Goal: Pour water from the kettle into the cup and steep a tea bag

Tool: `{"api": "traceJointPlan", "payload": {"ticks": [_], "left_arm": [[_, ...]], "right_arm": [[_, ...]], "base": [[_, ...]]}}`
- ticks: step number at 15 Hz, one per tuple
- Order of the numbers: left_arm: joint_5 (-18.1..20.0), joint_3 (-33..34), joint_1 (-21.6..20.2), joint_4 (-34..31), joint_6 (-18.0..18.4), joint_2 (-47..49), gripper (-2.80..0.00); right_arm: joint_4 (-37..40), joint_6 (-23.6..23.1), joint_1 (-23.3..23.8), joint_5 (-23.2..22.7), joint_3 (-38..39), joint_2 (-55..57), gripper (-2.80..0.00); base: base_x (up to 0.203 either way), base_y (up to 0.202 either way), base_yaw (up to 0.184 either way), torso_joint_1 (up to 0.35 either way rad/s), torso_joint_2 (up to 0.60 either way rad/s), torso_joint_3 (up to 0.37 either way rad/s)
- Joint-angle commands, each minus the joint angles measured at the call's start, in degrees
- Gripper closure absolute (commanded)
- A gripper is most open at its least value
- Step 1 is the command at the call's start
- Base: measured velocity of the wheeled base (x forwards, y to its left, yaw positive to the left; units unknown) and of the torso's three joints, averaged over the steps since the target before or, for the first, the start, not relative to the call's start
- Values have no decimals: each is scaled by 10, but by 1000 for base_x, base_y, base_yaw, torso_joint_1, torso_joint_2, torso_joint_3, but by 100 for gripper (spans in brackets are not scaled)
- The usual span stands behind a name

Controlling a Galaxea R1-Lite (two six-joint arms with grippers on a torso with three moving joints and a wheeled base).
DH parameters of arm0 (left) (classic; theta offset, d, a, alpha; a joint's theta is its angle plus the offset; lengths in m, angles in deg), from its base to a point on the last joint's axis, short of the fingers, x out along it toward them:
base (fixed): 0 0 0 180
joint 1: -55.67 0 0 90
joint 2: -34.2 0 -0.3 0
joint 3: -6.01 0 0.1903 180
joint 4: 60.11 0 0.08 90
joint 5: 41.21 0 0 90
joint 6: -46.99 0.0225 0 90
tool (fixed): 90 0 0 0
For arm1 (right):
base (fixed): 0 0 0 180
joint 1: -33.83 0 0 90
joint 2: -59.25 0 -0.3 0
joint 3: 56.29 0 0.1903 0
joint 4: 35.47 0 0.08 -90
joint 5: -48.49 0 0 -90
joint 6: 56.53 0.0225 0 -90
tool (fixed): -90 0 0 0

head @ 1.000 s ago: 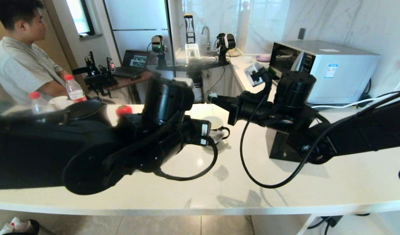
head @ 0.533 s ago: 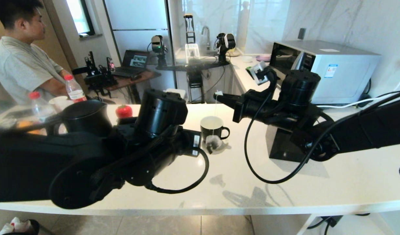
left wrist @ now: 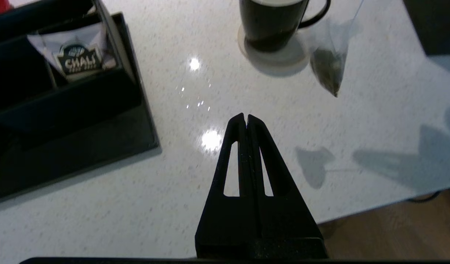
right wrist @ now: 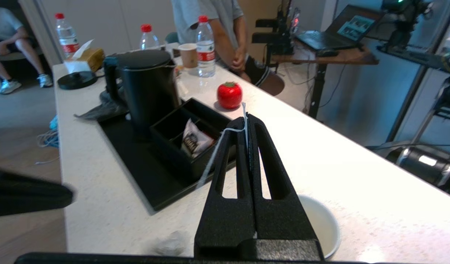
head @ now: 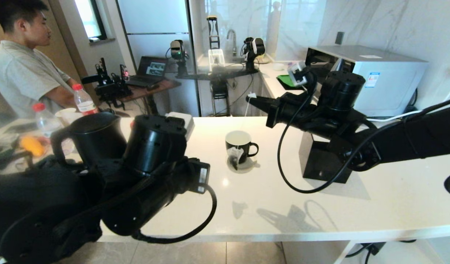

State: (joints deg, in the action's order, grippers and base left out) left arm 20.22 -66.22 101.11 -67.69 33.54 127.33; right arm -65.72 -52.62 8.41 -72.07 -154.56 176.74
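Head view: The right gripper (head: 251,99) is raised above and behind the cup (head: 239,143), with its fingers pressed together on the thin white string of the tea bag (head: 235,155). The tea bag hangs outside the cup, clear of the near side of the cup wall, well above the white counter (head: 320,205). The cup stands upright on a pale round coaster (head: 243,165), handle toward the robot's right. The kettle (head: 96,137) stands upright at the left side of the counter, lid on, handle toward the left. The left arm lies low in the foreground, near the counter's front edge, partly in front of the kettle. A black box (head: 322,161) stands to the right of the cup.

Left wrist view: The left gripper (left wrist: 246,118) is fully closed and holds nothing; it hangs above bare counter. The cup and the hanging tea bag (left wrist: 329,69) lie ahead of the fingertips, well apart from them. A black tray (left wrist: 82,139) with compartments sits beside the cup; one compartment holds a white sachet (left wrist: 76,60) printed "CHALI".

Right wrist view: The right gripper's fingers (right wrist: 263,154) are closed on the string (right wrist: 243,121), which runs from the tips downward. The white inside of the cup (right wrist: 320,223) lies below the gripper. The kettle (right wrist: 148,88) stands on the tray (right wrist: 137,168). A red tomato-shaped object (right wrist: 229,95) rests on the counter beyond the tray.
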Motion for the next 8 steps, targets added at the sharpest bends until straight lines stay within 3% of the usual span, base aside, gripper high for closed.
{"api": "traceJointPlan", "payload": {"ticks": [1,5,8], "left_arm": [[-8,38,0,1,-1,-41,0],[-18,107,-15,1,-2,-98,0],[-26,156,-97,1,-1,-147,0]], "right_arm": [[3,0,10,-2,-34,18,0],[21,0,16,-1,-96,44,0],[35,0,21,-1,-130,60,0]], "base": [[0,0,0,0,0,0],[0,0,0,0,0,0],[0,0,0,0,0,0]]}}
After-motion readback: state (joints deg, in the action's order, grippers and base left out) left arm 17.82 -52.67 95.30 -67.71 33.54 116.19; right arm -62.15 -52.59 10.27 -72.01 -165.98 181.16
